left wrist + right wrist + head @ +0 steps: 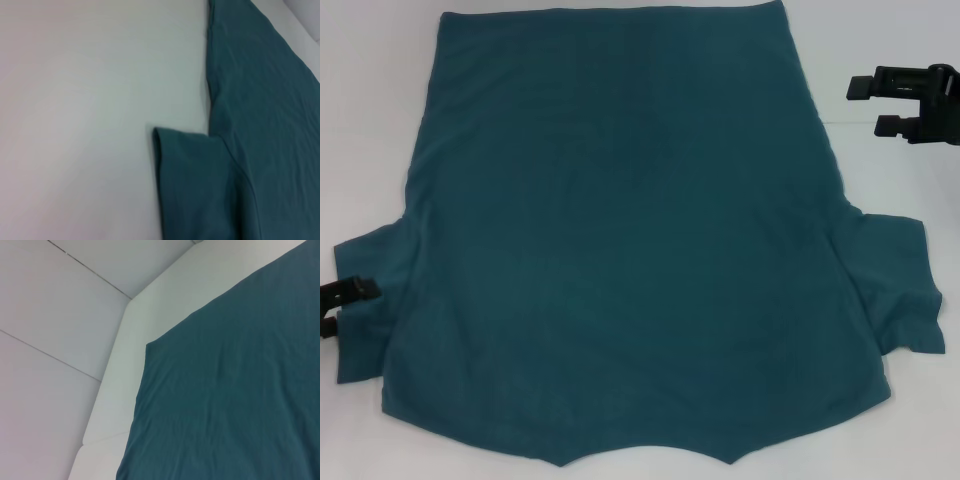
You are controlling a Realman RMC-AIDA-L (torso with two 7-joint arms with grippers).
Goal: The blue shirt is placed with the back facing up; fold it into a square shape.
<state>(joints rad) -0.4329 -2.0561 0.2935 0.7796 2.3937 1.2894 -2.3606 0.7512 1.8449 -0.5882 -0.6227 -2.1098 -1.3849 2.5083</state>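
The blue shirt (pixel 630 240) lies spread flat on the white table (pixel 370 120), plain side up, with its hem at the far side and its collar edge at the near side. Both short sleeves stick out sideways. My left gripper (pixel 356 307) sits open at the outer edge of the left sleeve (pixel 365 270), its fingers apart, low over the table. The left wrist view shows that sleeve (pixel 195 185) and the shirt's side seam. Off the shirt's far right side, my right gripper (pixel 865 106) hovers open, holding nothing. The right wrist view shows the shirt's far hem corner (pixel 225 390).
White tabletop surrounds the shirt on the left and right. The right wrist view shows the table's angled far edge (pixel 115 390), with grey panelled wall (pixel 50 315) beyond it.
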